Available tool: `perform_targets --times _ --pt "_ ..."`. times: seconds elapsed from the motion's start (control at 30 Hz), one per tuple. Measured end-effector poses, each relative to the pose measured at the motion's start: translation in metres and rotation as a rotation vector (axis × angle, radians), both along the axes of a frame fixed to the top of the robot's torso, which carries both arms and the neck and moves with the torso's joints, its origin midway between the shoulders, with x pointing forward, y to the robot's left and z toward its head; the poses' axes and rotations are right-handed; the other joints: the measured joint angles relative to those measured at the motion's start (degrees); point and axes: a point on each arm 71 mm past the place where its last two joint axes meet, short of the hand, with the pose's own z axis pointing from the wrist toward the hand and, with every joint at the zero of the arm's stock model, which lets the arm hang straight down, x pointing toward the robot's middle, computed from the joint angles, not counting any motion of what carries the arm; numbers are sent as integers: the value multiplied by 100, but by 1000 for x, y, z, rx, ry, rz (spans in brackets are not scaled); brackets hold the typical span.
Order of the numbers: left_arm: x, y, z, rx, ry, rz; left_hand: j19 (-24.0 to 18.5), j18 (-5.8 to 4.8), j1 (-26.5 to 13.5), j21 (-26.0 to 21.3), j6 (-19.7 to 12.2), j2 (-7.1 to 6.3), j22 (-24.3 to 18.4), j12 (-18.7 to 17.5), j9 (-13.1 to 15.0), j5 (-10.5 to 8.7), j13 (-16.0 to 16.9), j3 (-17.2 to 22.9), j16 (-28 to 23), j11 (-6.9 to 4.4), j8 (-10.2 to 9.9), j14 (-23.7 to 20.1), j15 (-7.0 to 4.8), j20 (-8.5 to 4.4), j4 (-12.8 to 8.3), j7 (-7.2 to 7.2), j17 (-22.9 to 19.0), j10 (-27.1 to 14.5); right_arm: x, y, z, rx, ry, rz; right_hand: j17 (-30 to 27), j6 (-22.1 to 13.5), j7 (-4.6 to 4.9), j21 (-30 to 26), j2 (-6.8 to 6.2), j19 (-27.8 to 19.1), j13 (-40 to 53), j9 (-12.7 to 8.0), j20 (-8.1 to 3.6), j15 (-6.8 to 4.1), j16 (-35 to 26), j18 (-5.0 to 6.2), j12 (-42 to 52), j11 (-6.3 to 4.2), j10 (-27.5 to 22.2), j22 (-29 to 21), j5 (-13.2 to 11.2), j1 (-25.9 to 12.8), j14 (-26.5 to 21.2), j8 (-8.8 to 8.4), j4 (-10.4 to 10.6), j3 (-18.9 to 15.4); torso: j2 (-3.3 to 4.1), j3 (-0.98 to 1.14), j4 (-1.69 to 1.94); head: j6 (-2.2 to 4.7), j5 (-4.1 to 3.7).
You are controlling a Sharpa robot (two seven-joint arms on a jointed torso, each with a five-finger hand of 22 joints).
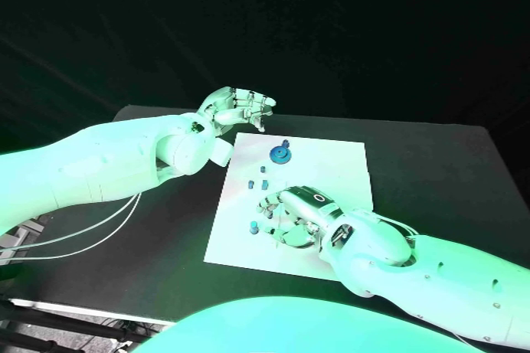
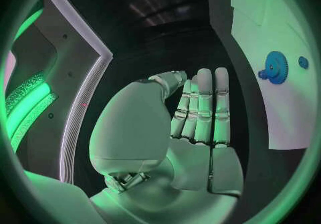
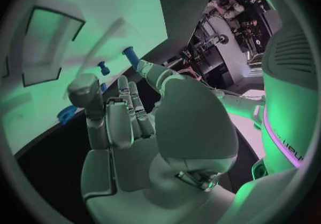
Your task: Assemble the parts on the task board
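Right robot hand [image 1: 296,215] moves partly closed over white task board [image 1: 337,158]; left robot hand [image 1: 237,108] empty, fingers apart.

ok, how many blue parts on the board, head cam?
At least 5: gear near the far edge, three small pieces just nearer, another piece near the left edge. The right hand may hide more.

Open far-right stretch of the task board [image 1: 332,158]; blue gear [image 1: 282,154] and small pegs [image 1: 263,169] left of it.
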Motion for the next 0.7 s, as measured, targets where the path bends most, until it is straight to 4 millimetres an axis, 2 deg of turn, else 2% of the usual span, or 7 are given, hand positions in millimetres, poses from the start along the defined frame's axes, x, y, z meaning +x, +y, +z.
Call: perform_targets --times 0.13,0.27,0.43,0.5,0.53,0.6,0.7 --pt "0 2 0 2 0 2 0 0 0 0 0 0 0 0 0 0 0 0 0 0 0 0 0 0 0 0 0 0 9 -30 19 38 -6 -61 -36 0 0 0 0 0 61 13 0 0 -21 0 279 -17 33 0 0 0 0 76 73 -83 -3 -5 -6 29 -98" --pt "0 4 0 4 0 6 0 0 0 0 0 0 0 0 0 0 0 0 0 0 0 0 0 0 0 0 0 0 22 -69 37 62 8 -150 -70 208 -20 5 -79 52 197 32 -52 -5 -35 0 730 -90 736 0 0 -161 -1 206 227 -238 -11 -7 -28 64 -213" --pt "-1 6 0 6 1 8 0 0 0 0 0 0 0 0 0 0 -5 0 0 0 0 0 0 0 0 0 0 0 38 -121 51 87 85 -297 4 406 -199 165 -104 169 832 72 -213 -257 -35 0 1629 -263 1403 -1 0 -334 -1 365 539 -571 -38 -10 -66 74 -330" --pt "-1 7 0 6 1 9 0 0 0 0 0 0 0 0 0 0 -6 0 0 0 0 0 0 0 0 0 0 0 42 -135 53 92 114 -342 47 407 -248 296 -102 218 1312 100 -280 -270 -19 0 2177 -372 1457 -1 0 -335 -1 459 687 -743 -48 -10 -76 74 -372" --pt "-1 7 0 6 1 9 0 0 0 0 0 0 -2 0 0 0 -5 -1 0 0 0 0 0 0 1 0 0 0 43 -144 53 94 133 -367 178 380 -281 471 -81 275 1757 119 -310 -270 62 0 2646 -420 1468 -1 0 -357 -1 525 778 -866 -54 -12 -83 74 -403" --pt "-1 8 0 6 1 7 0 -1 0 -25 0 0 -9 0 0 0 -5 -25 0 0 0 -3 3 0 25 0 0 0 44 -159 50 95 176 -415 507 349 -315 828 -57 417 3611 171 -328 -310 261 -1 4156 -383 1708 -1 0 -333 1 676 970 -1058 -63 -12 -95 74 -444" --pt "-1 9 0 4 0 2 0 -1 -59 -49 0 -41 -29 0 -9 0 -18 -65 0 22 0 -21 21 0 65 0 0 -22 42 -173 46 88 229 -460 877 234 -335 1259 63 535 6029 276 -327 -310 535 -22 5966 -461 2478 -1 0 -245 1 1002 1292 -1447 -71 -10 -113 79 -500"
